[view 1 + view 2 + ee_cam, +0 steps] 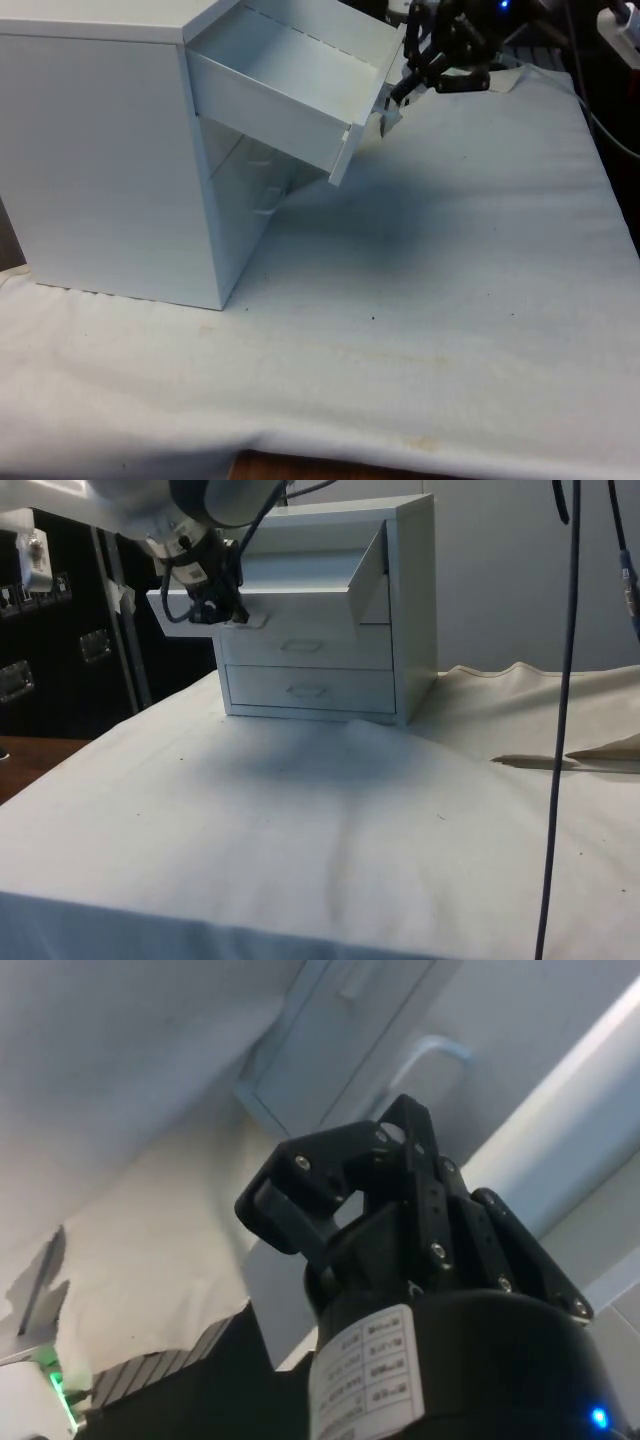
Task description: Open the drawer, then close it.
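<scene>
White cloth is covering the table (450, 330); the top drawer (290, 85) of the chest (110, 160) is being held far out and sagging, its handle (246, 622) apparently gripped by the gripper (222, 612). Pulled further, the drawer could be tipped out.

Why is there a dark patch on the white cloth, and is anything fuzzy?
Front view: the open top drawer casts a soft shadow on the cloth. Side view: shadow before the chest. Wrist view: the gripper is dark and sharp, the handle behind soft.
</scene>
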